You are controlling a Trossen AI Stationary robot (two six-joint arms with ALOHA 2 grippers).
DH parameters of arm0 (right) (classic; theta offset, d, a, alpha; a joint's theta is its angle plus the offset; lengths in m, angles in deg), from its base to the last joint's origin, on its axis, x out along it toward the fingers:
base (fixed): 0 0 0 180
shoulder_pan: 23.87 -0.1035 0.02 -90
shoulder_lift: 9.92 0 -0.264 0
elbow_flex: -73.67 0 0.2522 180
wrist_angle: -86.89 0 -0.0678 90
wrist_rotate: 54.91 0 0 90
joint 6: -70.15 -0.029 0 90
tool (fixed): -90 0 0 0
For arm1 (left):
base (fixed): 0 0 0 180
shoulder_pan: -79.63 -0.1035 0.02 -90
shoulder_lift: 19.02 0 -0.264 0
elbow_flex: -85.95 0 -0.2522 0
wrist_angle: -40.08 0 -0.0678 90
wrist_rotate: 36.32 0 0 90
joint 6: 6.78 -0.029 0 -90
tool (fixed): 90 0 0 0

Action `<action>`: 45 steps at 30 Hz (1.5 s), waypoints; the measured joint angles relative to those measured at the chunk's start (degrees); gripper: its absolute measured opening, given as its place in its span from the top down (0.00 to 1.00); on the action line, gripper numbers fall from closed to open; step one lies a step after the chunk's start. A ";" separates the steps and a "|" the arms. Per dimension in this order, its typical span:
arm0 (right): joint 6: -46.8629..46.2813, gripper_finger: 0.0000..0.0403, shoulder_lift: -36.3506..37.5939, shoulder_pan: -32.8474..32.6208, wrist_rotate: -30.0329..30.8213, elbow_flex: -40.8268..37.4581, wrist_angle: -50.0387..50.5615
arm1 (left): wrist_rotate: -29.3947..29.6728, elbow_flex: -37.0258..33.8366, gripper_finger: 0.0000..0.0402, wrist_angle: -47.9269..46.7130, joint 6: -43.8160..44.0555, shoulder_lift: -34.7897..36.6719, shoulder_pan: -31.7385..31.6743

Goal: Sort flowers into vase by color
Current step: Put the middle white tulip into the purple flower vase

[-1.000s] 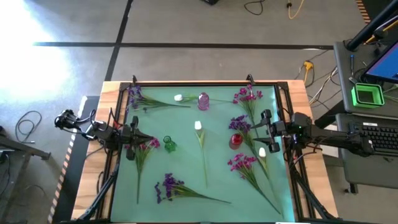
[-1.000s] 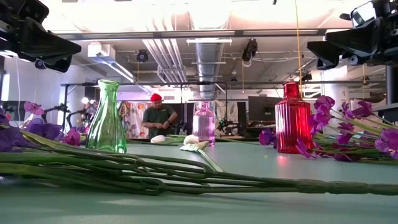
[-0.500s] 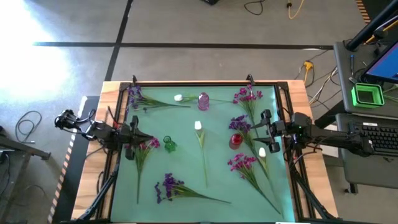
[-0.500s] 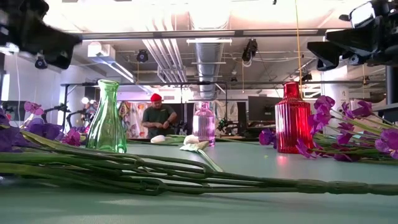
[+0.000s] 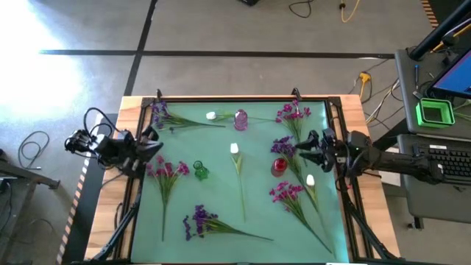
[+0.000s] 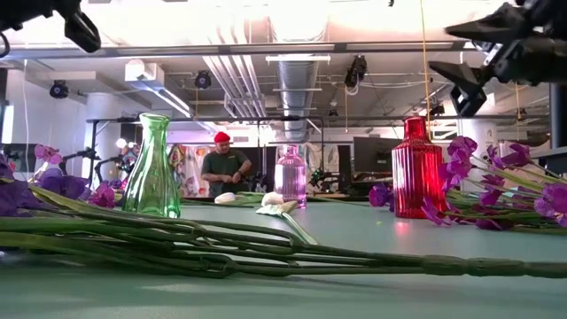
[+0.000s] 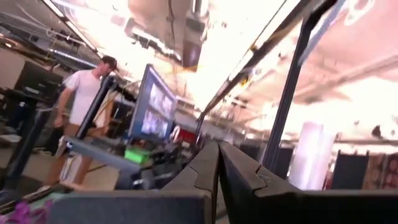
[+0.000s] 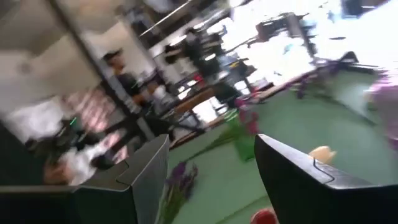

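Flowers scattered flat around three glass vases.
I see my left gripper (image 5: 149,137) pressed closed, empty; right gripper (image 5: 307,143) gaping, empty, beside the red vase (image 5: 279,167).

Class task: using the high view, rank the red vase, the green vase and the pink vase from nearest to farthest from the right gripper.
Measured from the right gripper, on the mat's right side in the high view:
1. Red vase: just beside the gripper, toward the table's middle.
2. Pink vase: near the mat's far edge, around its middle.
3. Green vase: on the left half, close to the left gripper's side.
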 joint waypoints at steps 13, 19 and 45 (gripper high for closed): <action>1.12 0.43 -19.31 0.13 7.43 15.68 10.79 | 5.66 0.00 1.00 -6.02 0.63 -8.02 0.00; 8.76 0.43 -27.87 0.15 8.41 25.56 15.92 | 14.73 0.00 1.00 -6.08 0.98 -12.52 -0.02; -6.48 0.43 -60.13 -1.16 2.79 57.31 35.27 | 10.87 1.13 1.00 -8.00 3.17 -21.82 -0.04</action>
